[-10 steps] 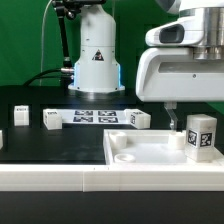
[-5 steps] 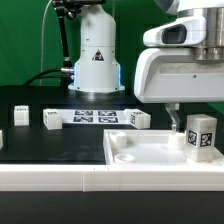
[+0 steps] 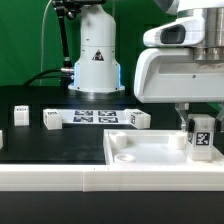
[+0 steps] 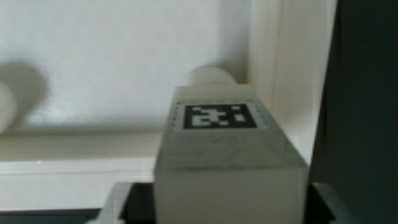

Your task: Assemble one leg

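My gripper (image 3: 196,122) is shut on a leg (image 3: 201,135), a white square post with a black-and-white tag, held upright over the near right corner of the large white tabletop (image 3: 140,152) at the exterior view's right. In the wrist view the leg (image 4: 222,140) fills the middle between the dark fingers (image 4: 135,203) of the gripper (image 4: 226,206), with the tabletop (image 4: 89,60) and a rounded corner socket (image 4: 214,76) behind it. Whether the leg's lower end touches the tabletop is hidden.
Four more legs lie on the black table: three at the exterior view's left (image 3: 21,116) (image 3: 51,120) and one near the middle (image 3: 139,119). The marker board (image 3: 95,117) lies between them. The white robot base (image 3: 96,55) stands at the back.
The gripper has closed on the leg. The leg now shows a narrower face.
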Motion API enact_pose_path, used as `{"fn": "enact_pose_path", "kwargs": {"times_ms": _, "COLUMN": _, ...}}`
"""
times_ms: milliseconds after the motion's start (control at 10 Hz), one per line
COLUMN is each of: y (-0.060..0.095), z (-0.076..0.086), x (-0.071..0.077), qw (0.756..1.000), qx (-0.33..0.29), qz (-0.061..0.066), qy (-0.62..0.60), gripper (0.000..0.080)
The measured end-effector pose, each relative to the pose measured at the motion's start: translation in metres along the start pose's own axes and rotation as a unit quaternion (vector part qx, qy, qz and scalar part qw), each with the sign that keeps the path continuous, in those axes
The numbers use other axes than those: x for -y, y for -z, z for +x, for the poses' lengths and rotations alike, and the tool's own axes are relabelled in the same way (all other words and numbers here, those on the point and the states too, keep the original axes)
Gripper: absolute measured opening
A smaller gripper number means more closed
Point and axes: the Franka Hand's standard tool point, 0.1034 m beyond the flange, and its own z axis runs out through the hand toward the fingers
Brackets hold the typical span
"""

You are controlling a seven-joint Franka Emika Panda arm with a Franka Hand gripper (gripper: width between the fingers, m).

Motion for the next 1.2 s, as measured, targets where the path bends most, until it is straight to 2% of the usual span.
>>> {"fn": "enact_pose_path", "kwargs": {"times_ms": 300, "y": -0.0015, "z": 0.0011, "x": -0.003, "qw": 0.986, "qx": -0.005, "qz": -0.001, "qy": -0.169, "gripper": 0.029}}
{"fn": "enact_pose_path", "kwargs": {"times_ms": 500, "y": -0.0019, "z": 0.0001, "x": -0.0048, "qw": 0.954, "qx": -0.006, "qz": -0.005, "qy": -0.301, "gripper": 0.0291}}
{"fn": "enact_pose_path", "kwargs": {"times_ms": 800, "y": -0.0022, "z": -0.0015, "x": -0.0067, "qw": 0.884, "qx": -0.007, "qz": -0.016, "qy": -0.467, "gripper": 0.0291}}
{"fn": "enact_pose_path", "kwargs": {"times_ms": 1100, "y": -0.0019, "z": -0.0046, "x": -0.0077, "qw": 0.775, "qx": -0.014, "qz": -0.025, "qy": -0.631, "gripper": 0.0291}}
{"fn": "enact_pose_path", "kwargs": {"times_ms": 1200, "y": -0.0023, "z": -0.0037, "x": -0.0102, "qw": 0.77, "qx": -0.015, "qz": -0.02, "qy": -0.637, "gripper": 0.0291}}
